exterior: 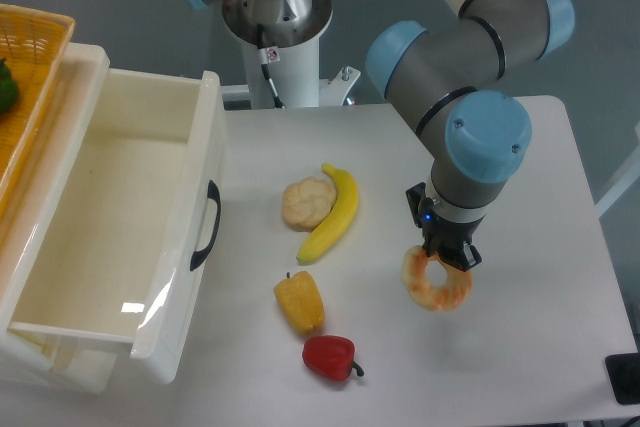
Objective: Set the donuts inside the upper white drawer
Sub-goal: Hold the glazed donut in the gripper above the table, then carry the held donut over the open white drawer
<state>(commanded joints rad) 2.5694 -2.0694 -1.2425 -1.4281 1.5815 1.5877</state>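
The golden-orange ring donut [436, 285] hangs tilted from my gripper [447, 259] over the right part of the table. The fingers are shut on the donut's upper rim and it is lifted well off the tabletop. The upper white drawer [110, 227] is pulled open at the far left, its black curved handle [205, 225] facing the table's middle. The drawer's inside looks empty. The gripper is well to the right of the drawer.
A pale cream bun [306, 202] and a banana [333, 213] lie mid-table. A yellow pepper [300, 302] and a red pepper [330, 357] lie nearer the front. A yellow woven basket [30, 77] sits at far left behind the drawer.
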